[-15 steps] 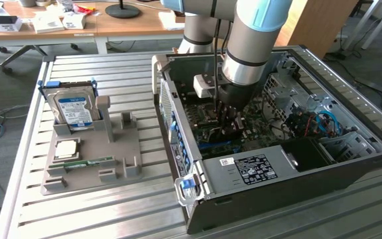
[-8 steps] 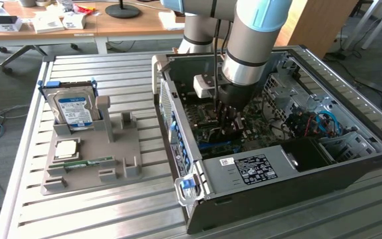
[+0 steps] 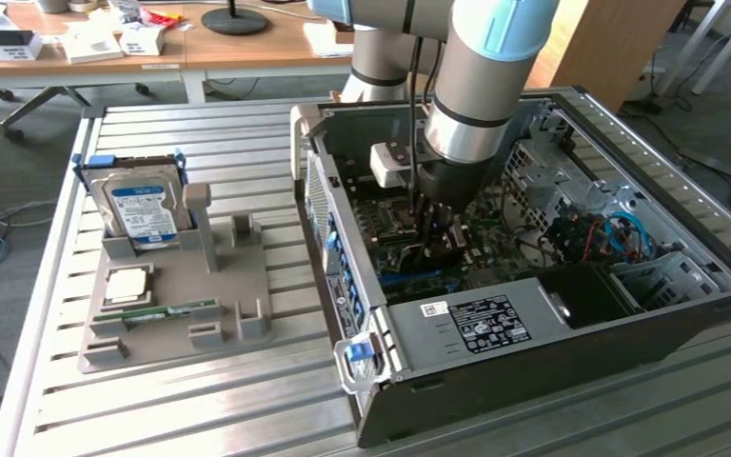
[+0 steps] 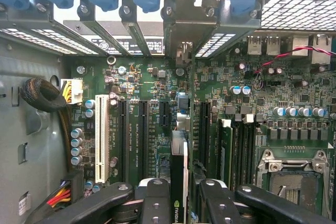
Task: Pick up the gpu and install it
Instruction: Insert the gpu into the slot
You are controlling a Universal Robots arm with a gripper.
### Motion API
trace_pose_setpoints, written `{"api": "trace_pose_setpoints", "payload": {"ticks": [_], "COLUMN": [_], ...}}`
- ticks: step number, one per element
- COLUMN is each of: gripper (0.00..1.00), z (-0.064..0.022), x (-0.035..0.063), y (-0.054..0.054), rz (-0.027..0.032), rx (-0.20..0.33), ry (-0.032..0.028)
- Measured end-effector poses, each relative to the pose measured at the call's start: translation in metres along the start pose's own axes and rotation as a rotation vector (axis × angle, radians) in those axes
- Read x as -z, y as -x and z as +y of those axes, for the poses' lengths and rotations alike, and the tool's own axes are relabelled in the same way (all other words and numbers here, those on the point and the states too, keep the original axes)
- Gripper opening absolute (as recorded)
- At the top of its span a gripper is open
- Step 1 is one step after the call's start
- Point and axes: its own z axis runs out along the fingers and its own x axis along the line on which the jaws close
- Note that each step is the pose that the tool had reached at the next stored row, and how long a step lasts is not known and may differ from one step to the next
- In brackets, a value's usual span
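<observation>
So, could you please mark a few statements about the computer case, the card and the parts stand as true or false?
1. The gripper is inside the open computer case, above the green motherboard. True.
2. The gpu sits edge-on between the gripper's fingers. True.
3. The hard drive lies flat inside the case. False: it stands upright in the grey parts stand on the table.
4. The white slot on the motherboard holds a card. False: it is empty.
5. The case's side panel is on. False: the case is open, its inside exposed.
</observation>
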Motion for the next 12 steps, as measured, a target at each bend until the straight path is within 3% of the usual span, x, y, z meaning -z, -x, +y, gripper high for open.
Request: {"api": "trace_pose_setpoints", "payload": {"ticks": [12], "gripper": [0.26], "z": [0.0], "x": [-0.0004], "y": [0.0], "rz": [0.0], "rx": [0.0], "ry": [-0.0001]}}
